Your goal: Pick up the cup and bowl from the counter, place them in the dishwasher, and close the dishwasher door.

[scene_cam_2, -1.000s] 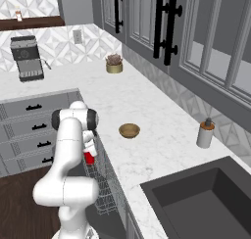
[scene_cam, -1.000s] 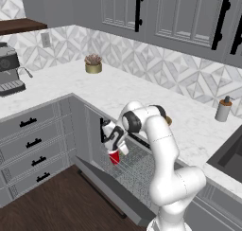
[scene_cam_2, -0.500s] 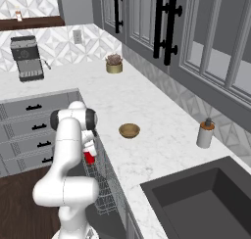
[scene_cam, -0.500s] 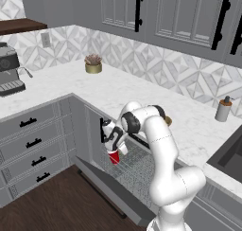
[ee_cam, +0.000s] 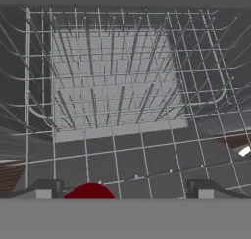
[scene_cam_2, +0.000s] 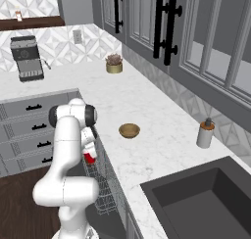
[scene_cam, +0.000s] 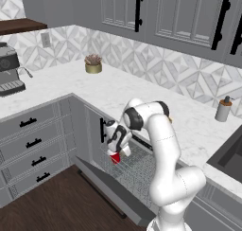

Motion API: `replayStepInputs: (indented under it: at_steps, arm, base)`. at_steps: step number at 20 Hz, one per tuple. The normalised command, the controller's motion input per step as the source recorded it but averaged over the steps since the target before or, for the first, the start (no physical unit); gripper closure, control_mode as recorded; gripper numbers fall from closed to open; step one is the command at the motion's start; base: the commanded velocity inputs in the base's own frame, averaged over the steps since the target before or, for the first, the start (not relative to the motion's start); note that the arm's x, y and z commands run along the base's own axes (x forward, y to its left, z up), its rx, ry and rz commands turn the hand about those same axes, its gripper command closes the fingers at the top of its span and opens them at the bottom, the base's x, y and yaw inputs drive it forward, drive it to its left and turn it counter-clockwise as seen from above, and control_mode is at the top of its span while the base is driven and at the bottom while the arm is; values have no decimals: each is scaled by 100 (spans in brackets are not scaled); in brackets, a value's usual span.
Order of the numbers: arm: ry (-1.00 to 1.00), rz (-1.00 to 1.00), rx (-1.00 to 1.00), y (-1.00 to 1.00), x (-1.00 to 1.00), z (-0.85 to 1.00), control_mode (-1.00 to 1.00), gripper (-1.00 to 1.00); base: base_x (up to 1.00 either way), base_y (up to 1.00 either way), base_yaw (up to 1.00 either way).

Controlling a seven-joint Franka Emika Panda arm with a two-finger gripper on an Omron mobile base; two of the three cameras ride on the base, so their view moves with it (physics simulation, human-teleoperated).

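**Claw wide open over the cup in the dishwasher rack**

We see our claw (ee_cam: 122,191) standing wide, its two dark fingertips (ee_cam: 45,188) set far apart at the bottom of the hand view, holding nothing. Between them, closer to one tip, shows the rounded red top of the cup (ee_cam: 89,191), apart from both tips. Beyond it lies the wire rack (ee_cam: 117,86), its grey mesh and upright prongs running away from us.

From the left base view our claw (scene_cam: 116,141) hangs low over the rack (scene_cam: 137,166) of the dishwasher (scene_cam: 124,177), with the cup (scene_cam: 115,157) just under it, on the mesh. The dishwasher door (scene_cam: 111,190) lies dropped open toward the dark wood floor (scene_cam: 56,206).

In the right base view the bowl (scene_cam_2: 129,131) sits on the counter (scene_cam_2: 147,110), well apart from our claw, with a soap bottle (scene_cam_2: 205,133) near the sink (scene_cam_2: 206,199) and a potted plant (scene_cam_2: 114,64) farther back by the wall.
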Motion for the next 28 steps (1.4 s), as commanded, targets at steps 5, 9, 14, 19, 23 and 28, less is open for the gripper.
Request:
replayStepInputs:
  at_steps: [5,9,14,19,23,28]
  arm:
    - [0,5,0,30,-6,-31,-100,-100]
    - [0,2,-1,51,0,-58,-100,-100]
    - [-2,0,-10,60,0,-59,-100,-100]
    - [-3,0,-16,49,1,-51,-100,-100]
    - [-10,0,-17,63,-16,-28,-100,-100]
    - [-18,0,-10,76,-44,0,-100,-100]
  base:
    - [0,0,0]
    - [0,0,0]
    - [0,0,0]
    - [0,0,0]
    - [0,0,0]
    - [0,0,0]
